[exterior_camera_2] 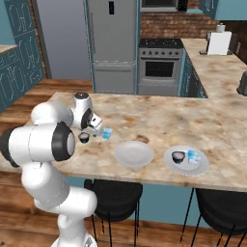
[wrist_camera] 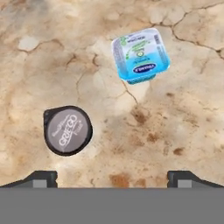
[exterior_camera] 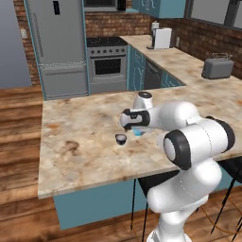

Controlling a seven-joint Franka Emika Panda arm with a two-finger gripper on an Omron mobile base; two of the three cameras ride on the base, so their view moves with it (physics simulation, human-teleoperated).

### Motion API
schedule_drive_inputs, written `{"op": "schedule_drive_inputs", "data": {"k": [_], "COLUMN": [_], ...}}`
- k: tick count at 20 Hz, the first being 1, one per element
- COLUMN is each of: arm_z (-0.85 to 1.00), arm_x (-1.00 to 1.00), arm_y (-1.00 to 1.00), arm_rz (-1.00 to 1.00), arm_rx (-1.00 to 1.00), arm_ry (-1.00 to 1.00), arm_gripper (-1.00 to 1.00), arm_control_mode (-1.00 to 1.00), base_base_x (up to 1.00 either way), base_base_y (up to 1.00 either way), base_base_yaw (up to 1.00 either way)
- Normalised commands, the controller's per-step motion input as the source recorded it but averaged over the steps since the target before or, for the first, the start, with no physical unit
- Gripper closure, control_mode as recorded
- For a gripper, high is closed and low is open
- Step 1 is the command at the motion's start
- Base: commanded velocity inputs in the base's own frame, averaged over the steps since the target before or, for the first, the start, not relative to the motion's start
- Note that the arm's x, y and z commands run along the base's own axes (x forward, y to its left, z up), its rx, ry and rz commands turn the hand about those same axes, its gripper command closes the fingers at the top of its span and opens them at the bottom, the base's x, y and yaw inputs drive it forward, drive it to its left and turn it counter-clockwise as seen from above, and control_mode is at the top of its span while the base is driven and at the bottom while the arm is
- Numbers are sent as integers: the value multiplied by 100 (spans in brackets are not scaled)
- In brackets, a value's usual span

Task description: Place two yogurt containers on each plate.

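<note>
Hand view: the gripper (wrist_camera: 112, 177) looks straight down at the marble-patterned counter (wrist_camera: 183, 109), its two dark fingertips (wrist_camera: 40, 178) set wide apart with nothing between them.
Dark cup: a round yogurt container (wrist_camera: 68, 130) lies just ahead of one fingertip, black-rimmed with a grey foil top and a small pull tab at its upper corner.
Dark cup label: pale letters run slantwise across the lid; they look like "GRIEGO", the smaller print too blurred to read.
Blue cup: a squarish light blue yogurt container (wrist_camera: 140, 55) with rounded corners sits farther ahead, towards the other fingertip, well apart from the dark cup.
Blue cup label: a white lid with green marks and a dark blue oval logo, the writing too small to make out; the lid is turned at a slight angle to the fingertips.
Counter: beige and brown stone, veined and blotched, matt.
Right base view: the gripper (exterior_camera_2: 91, 126) hangs over the two cups around the middle of the counter's depth.
Plates: beyond the gripper to its right, an empty pale round plate (exterior_camera_2: 133, 154) and then a second plate (exterior_camera_2: 185, 165) carrying a dark round cup (exterior_camera_2: 178, 157) and a blue squarish cup (exterior_camera_2: 194, 157) side by side.
</note>
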Motion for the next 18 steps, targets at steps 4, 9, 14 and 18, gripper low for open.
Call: {"op": "schedule_drive_inputs", "data": {"k": [4,9,14,18], "arm_z": [-3,-8,-45,-32], "arm_x": [16,22,34,32], "arm_y": [44,33,15,11], "arm_rz": [4,3,3,2], "arm_rx": [-3,1,-1,0], "arm_ry": [0,9,3,0], "arm_gripper": [-100,-100,-100,-100], "arm_control_mode": [-100,-100,-100,-100], "base_base_x": [0,0,0,0], "base_base_y": [0,0,0,0], "base_base_yaw": [0,0,0,0]}}
